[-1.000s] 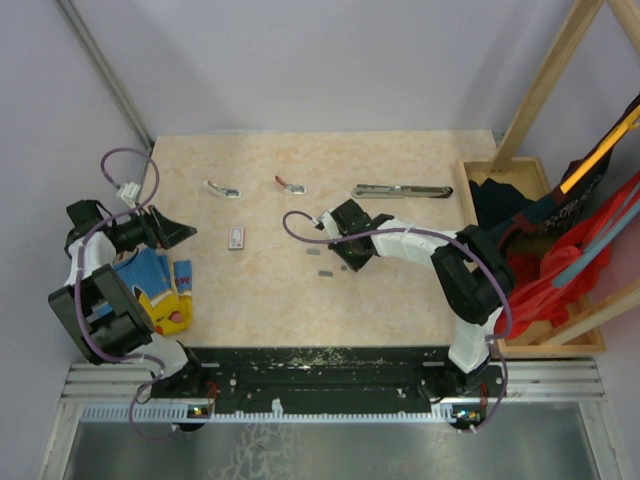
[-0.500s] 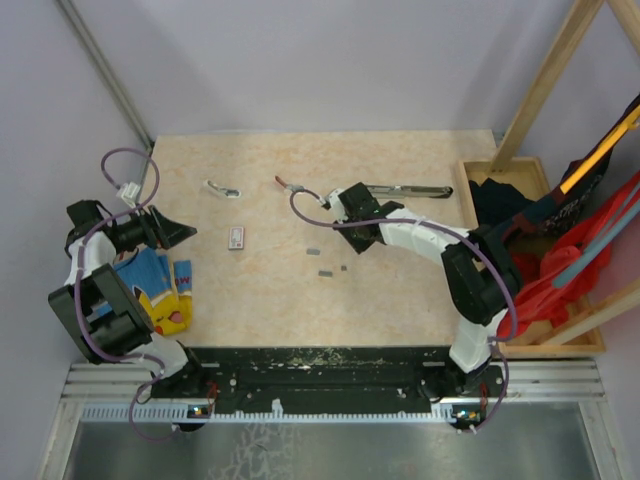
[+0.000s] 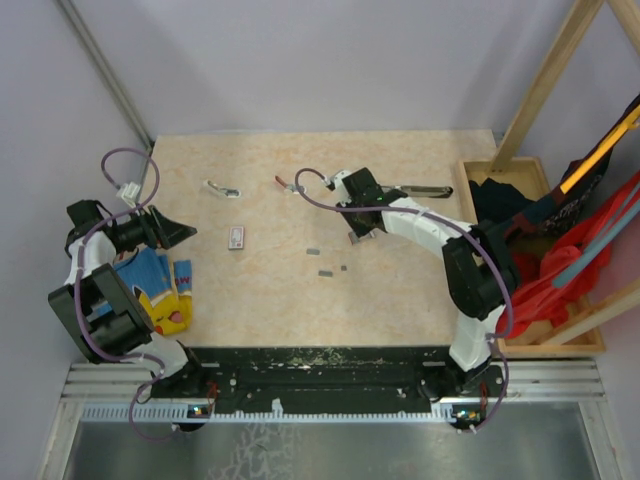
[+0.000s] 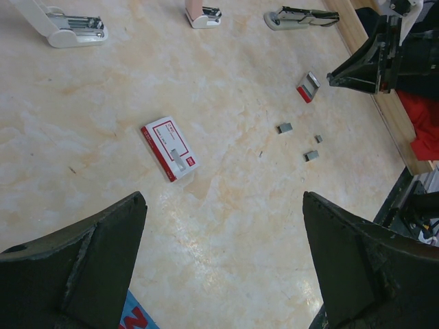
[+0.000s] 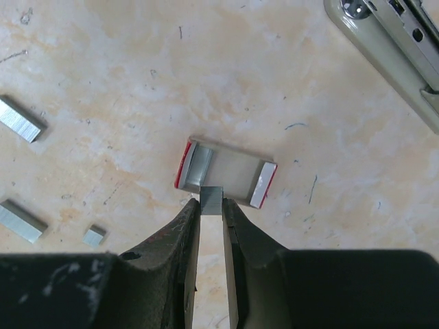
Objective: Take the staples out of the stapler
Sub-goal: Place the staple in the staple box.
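1. Staples [image 3: 325,271]: loose strips lay nearest the bases, at 8 o'clock of the right gripper [image 5: 212,208], which was clenched on one staple strip [image 5: 212,197].
2. Likely step: keep the strip level, lower it into the red-ended tray [image 5: 230,168] at 12 o'clock, then release.
3. Stapler [image 3: 420,189] lay farthest, at 2 o'clock.
4. Only the right wrist view showed the pinch; the left wrist view showed the left gripper [image 4: 223,197] spread wide and empty.

Overhead camera looks down on the table [image 3: 270,300], arm bases [image 3: 470,385] at six o'clock. Left wrist camera, at nine o'clock, faces three o'clock. Right wrist camera looks down, close. All show the staples [image 3: 327,271].
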Robot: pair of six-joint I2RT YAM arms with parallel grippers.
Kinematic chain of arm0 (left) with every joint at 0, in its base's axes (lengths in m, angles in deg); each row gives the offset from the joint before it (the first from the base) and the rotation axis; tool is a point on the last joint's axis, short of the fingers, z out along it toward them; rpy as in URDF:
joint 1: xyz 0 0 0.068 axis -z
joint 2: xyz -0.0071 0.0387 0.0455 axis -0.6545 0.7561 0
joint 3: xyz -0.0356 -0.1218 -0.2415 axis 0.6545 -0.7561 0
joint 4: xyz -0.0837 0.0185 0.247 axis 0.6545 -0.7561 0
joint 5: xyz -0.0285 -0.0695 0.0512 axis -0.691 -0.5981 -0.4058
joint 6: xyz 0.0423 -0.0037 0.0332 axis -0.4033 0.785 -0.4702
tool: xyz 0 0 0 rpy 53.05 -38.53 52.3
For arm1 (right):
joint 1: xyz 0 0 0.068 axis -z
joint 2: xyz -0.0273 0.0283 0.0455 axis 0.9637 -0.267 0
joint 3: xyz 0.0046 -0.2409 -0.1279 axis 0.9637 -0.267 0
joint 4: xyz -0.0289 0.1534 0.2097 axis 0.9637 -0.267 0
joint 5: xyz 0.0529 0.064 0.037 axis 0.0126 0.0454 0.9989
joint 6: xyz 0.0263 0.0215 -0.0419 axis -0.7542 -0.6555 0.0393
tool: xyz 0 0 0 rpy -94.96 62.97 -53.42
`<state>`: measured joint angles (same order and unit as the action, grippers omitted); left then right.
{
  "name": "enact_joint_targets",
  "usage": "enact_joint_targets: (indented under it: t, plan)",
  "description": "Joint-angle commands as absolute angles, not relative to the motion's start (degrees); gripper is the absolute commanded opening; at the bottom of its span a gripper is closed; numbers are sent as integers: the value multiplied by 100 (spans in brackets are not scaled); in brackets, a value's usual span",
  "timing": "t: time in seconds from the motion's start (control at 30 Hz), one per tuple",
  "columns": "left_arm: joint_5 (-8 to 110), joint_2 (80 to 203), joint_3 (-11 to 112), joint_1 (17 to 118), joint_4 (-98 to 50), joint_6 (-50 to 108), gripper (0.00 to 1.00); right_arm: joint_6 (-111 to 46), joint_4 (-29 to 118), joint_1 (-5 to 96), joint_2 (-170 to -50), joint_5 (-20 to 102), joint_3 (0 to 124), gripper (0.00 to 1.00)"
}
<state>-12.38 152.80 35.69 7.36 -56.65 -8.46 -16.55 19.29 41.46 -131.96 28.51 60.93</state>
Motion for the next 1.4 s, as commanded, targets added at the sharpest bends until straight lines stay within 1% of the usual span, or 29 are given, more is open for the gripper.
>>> enact_joint_targets:
  t: [0.0,0.57,1.2,1.27,1.37]
  plan:
    - [-1357,15329,3547,703,-5716,-959,100,-1852,2126,4205,-13476,2793,6378,20]
    - [-1371,15338,3541,704,-5719,-970,100,-1996,2260,4348,-13802,2836,6410,20]
    - [-1360,15347,3546,703,-5719,-972,100,-2071,2342,4366,-13886,2869,6393,23]
    - [-1364,15347,3546,704,-5715,-972,100,-2071,2341,4366,-13853,2865,6393,24]
    - [-1355,15338,3550,704,-5718,-964,100,-2069,2326,4374,-13779,2909,6391,27]
